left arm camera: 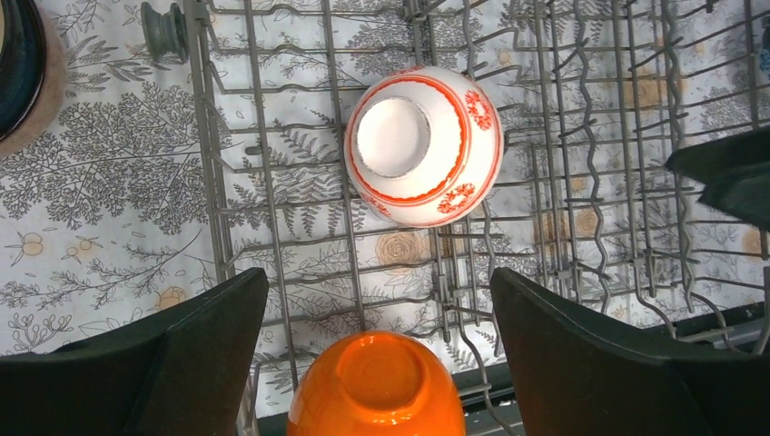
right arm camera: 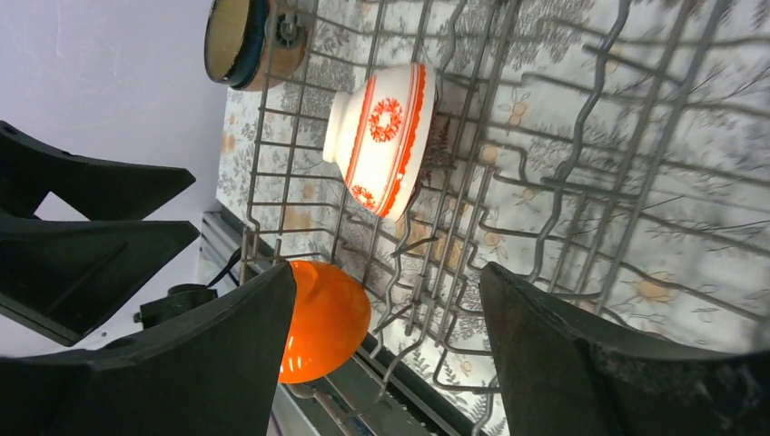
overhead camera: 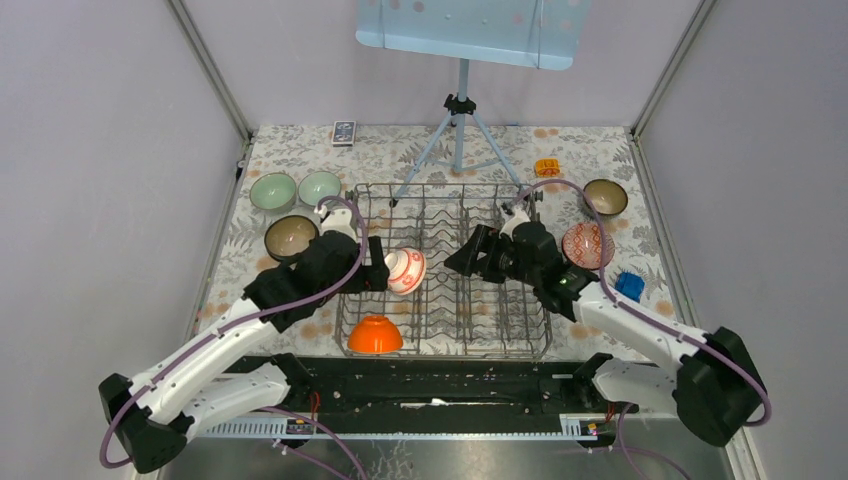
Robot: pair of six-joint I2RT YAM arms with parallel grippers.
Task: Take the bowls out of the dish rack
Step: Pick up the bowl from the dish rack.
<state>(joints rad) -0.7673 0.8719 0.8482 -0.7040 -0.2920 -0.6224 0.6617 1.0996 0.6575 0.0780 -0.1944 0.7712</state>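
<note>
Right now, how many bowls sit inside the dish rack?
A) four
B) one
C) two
C: only the red-and-white patterned bowl, tipped on its side, and the upside-down orange bowl lie among the tines of the dish rack.

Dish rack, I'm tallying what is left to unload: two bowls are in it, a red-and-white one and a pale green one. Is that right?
No. The second bowl in the dish rack is the orange bowl, not a pale green one, as the top external view shows. The red-and-white bowl is in it too, so the count of two holds.
</note>
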